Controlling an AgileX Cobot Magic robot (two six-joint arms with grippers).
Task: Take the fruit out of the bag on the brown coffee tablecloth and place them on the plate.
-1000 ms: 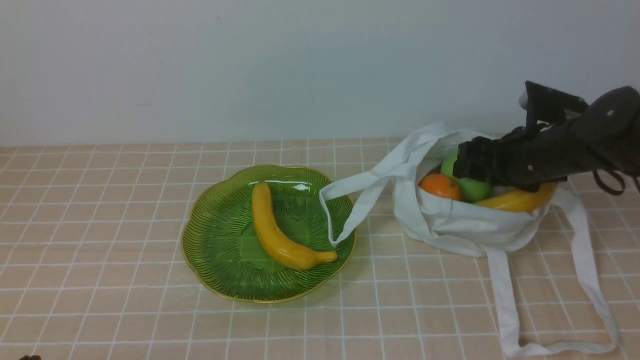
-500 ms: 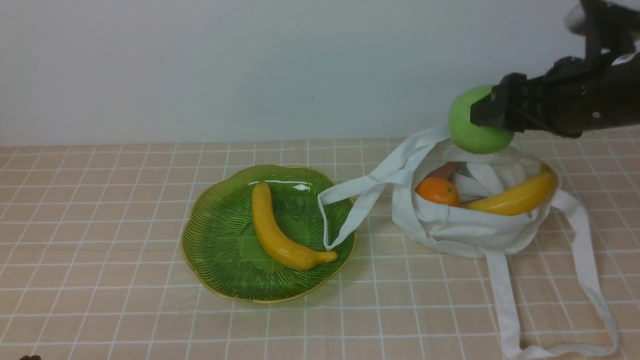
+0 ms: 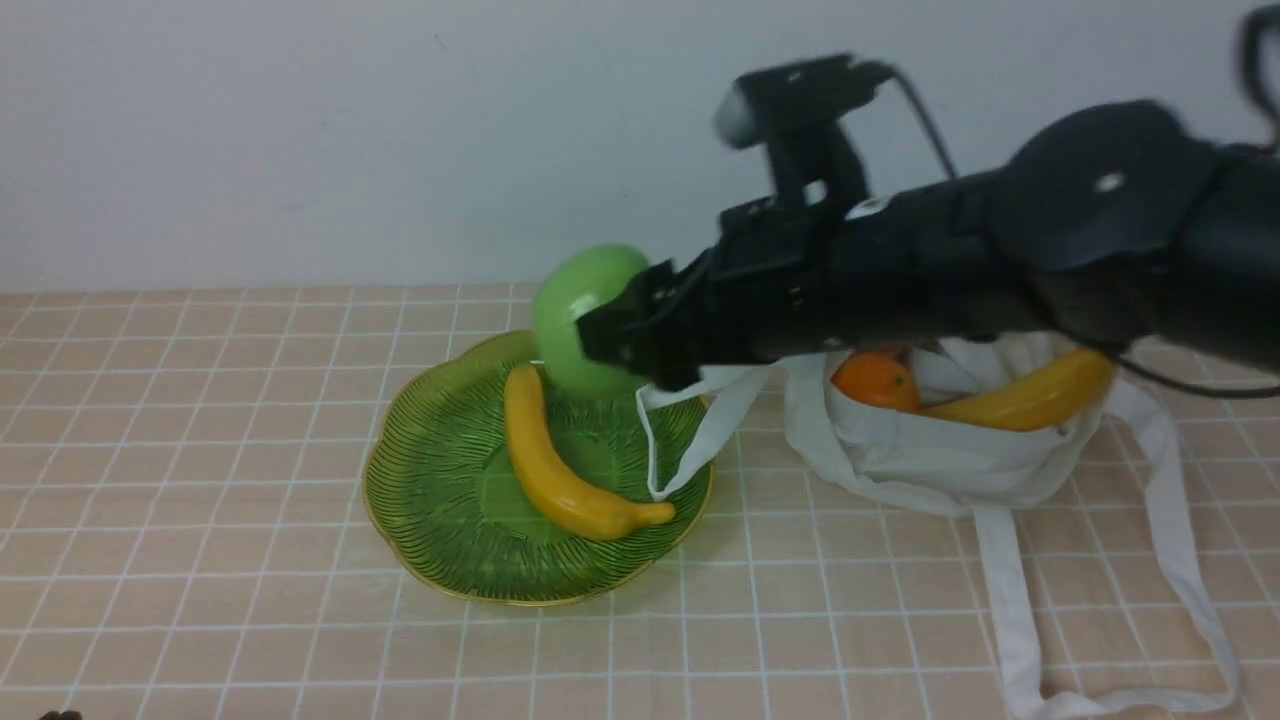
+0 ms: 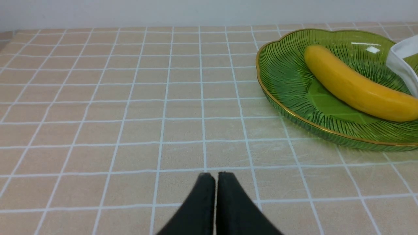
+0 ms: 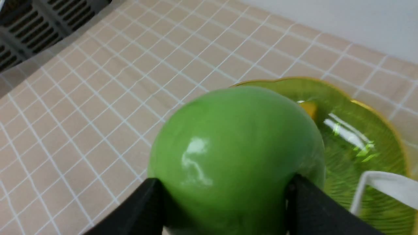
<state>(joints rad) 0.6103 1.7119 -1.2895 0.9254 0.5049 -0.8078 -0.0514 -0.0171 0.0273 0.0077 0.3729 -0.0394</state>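
Apple (image 3: 578,310), pinched in my right gripper (image 3: 625,345), hangs over the plate's (image 3: 430,500) 12 o'clock rim; 1 banana (image 3: 550,460) lies inside. At 3 o'clock, the bag (image 3: 930,460) holds the orange (image 3: 877,382) and the other banana (image 3: 1030,395). My left gripper (image 4: 215,178) is pressed together.

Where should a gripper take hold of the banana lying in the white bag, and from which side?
Probably its thick middle, from above: the banana lies lengthwise across the open mouth of the bag, upper side bare, so jaws can span its narrow width. The orange crowds its left end.
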